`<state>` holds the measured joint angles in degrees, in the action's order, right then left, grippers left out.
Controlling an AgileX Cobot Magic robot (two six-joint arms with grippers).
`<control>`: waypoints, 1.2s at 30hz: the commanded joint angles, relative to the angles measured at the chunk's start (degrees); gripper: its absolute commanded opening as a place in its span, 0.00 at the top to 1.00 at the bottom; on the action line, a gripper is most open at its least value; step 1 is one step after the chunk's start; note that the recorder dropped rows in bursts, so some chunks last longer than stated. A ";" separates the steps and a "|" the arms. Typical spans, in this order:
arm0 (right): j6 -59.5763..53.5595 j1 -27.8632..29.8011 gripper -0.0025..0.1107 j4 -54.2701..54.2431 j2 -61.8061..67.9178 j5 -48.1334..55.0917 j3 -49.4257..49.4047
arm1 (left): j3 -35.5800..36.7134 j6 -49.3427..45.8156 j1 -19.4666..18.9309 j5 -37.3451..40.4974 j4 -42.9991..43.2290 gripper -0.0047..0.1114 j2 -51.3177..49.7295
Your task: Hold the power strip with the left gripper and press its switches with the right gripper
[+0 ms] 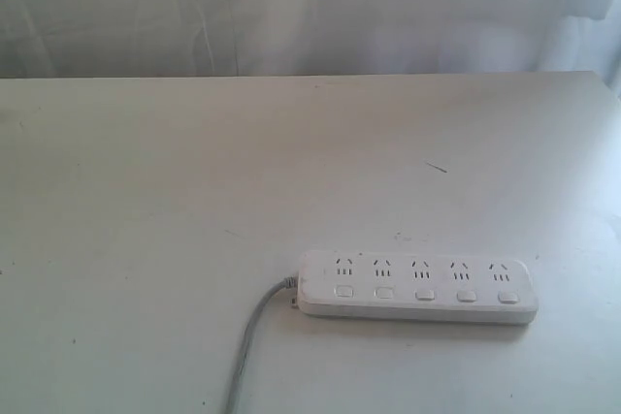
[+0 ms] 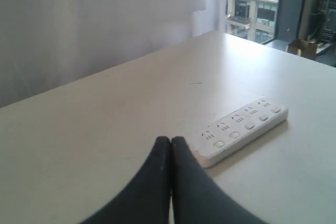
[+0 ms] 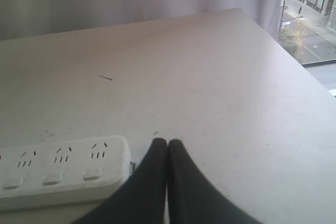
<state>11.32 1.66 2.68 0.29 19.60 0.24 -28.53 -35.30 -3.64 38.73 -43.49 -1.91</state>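
The long white plastic power strip (image 1: 417, 287) lies sideways, seemingly nearer the right black fingers (image 3: 149, 182) than the left black fingers (image 2: 155, 182), both pairs pressed together.

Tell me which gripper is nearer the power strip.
Right, apparently. The right gripper, shut, is held back from one end of the power strip. The left gripper, shut, faces the other end from farther back.

Power strip (image 1: 417, 288): smooth white plastic, slight sheen – cord (image 1: 247, 346) grey, matt. Table (image 1: 194, 191) matt off-white, lightly specked and scuffed. Left gripper (image 2: 170, 142) and right gripper (image 3: 167, 144) – matt black fingers. Curtain (image 1: 291, 7): thin white cloth.
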 commanded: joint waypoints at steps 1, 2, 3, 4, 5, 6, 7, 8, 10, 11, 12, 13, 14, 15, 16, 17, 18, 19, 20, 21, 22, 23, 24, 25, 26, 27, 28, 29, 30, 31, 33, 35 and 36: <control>0.08 0.34 0.98 0.21 -0.29 -0.02 -0.24 | -0.28 4.58 0.33 -4.61 5.19 0.96 -2.29; 0.08 0.34 0.98 0.21 -0.29 -0.02 -0.24 | -0.28 5.78 0.33 -5.80 6.46 0.96 -2.90; 0.08 0.34 0.98 0.21 -0.29 -0.02 -0.24 | -0.28 7.24 0.33 -7.28 8.14 0.96 -3.75; 0.08 0.34 0.98 0.21 -0.29 -0.02 -0.24 | -0.28 8.81 0.33 -8.47 9.87 0.96 -4.68; 0.08 0.34 0.98 0.21 -0.29 -0.02 -0.24 | -0.28 10.53 0.33 -9.55 11.53 0.96 -5.59; 0.08 0.34 0.98 0.21 -0.29 -0.02 -0.24 | -0.28 11.73 0.33 -10.38 12.53 0.96 -6.35; 0.08 0.34 0.98 0.21 -0.29 -0.02 -0.24 | -0.28 13.23 0.33 -11.26 13.67 0.96 -7.32; 0.08 0.34 0.98 0.21 -0.29 -0.02 -0.24 | -0.28 14.52 0.33 -12.00 14.68 0.96 -8.30; 0.08 0.34 0.98 0.21 -0.29 -0.02 -0.24 | -0.28 16.19 0.33 -12.57 16.14 0.96 -10.12; 0.08 0.34 0.98 0.21 -0.29 -0.02 -0.24 | -0.28 17.66 0.33 -12.87 16.90 0.96 -10.95; 0.08 0.34 0.98 0.21 -0.29 -0.02 -0.24 | -0.28 19.10 0.33 -13.19 17.40 0.96 -11.60; 0.08 0.34 0.98 0.21 -0.29 -0.02 -0.24 | -0.28 21.90 0.33 -13.19 19.25 0.96 -13.10; 0.08 0.34 0.98 0.21 -0.29 -0.02 -0.24 | -0.28 23.86 0.33 -13.19 20.46 0.96 -13.65; 0.08 0.34 0.98 0.21 -0.29 -0.02 -0.24 | -0.28 30.18 0.33 -12.87 23.14 0.96 -14.82; 0.08 0.34 0.98 0.21 -0.29 -0.02 -0.24 | -0.28 32.35 0.44 -12.54 24.16 0.96 -15.26; 0.08 0.34 0.98 0.21 -0.29 -0.02 -0.24 | -0.28 37.09 1.02 -11.77 26.87 0.96 -15.96; 0.08 0.34 0.98 0.21 -0.29 -0.02 -0.24 | -0.28 39.95 1.48 -11.77 27.87 0.96 -16.16; 0.08 0.34 0.98 0.10 -0.29 -0.02 -0.24 | -0.28 45.63 2.85 -12.16 32.00 0.96 -16.83; 0.08 0.34 0.98 0.10 -0.29 -0.02 -0.24 | -0.28 49.72 4.23 -13.39 36.12 0.96 -17.50; 0.08 0.34 0.98 0.10 -0.29 -0.02 -0.24 | -0.18 54.70 5.22 -15.39 40.19 0.96 -18.20; 0.08 0.34 0.98 0.10 -0.29 -0.02 -0.24 | -0.18 61.19 6.34 -19.92 46.58 0.96 -19.32; 0.08 0.34 0.98 0.10 -0.29 -0.02 -0.24 | -0.18 66.15 6.90 -24.81 52.23 0.96 -20.60; 0.08 0.34 0.98 0.10 -0.29 -0.02 -0.24 | -0.18 70.95 7.20 -31.85 56.63 0.96 -22.37; 0.08 0.34 0.98 0.10 -0.29 -0.02 -0.24 | -0.18 71.32 7.20 -37.56 57.47 0.96 -24.61; 0.08 0.34 0.98 0.10 -0.29 -0.02 -0.24 | -0.29 70.63 7.20 -41.13 58.26 0.96 -27.25; 0.08 0.34 0.98 0.10 -0.29 -0.02 -0.24 | -0.43 69.48 7.46 -43.13 60.57 0.96 -29.27; 0.08 0.34 0.98 0.10 -0.29 -0.02 -0.24 | -1.10 69.34 8.58 -43.24 64.55 0.96 -31.77; 0.08 0.34 0.98 0.10 -0.29 -0.02 -0.24 | -1.39 69.34 9.72 -43.24 66.74 0.96 -33.21; 0.08 0.34 0.98 0.10 -0.29 -0.02 -0.24 | -1.88 69.34 11.21 -43.58 69.98 0.96 -34.47; 0.08 0.34 0.98 0.10 -0.29 -0.02 -0.24 | -2.25 69.34 12.60 -44.02 71.86 0.96 -35.41; 0.08 0.34 0.98 0.10 -0.29 -0.02 -0.24 | -3.59 68.22 16.58 -45.96 77.02 0.96 -37.48; 0.08 0.34 0.98 0.10 -0.29 -0.02 -0.24 | -5.02 67.88 20.56 -47.70 81.68 0.96 -39.20; 0.08 0.34 0.98 0.10 -0.29 -0.02 -0.24 | -5.70 67.40 23.33 -48.77 84.69 0.96 -40.34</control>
<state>11.32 1.66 2.68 0.29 19.64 0.24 -32.40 32.95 14.59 -6.45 33.85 -40.36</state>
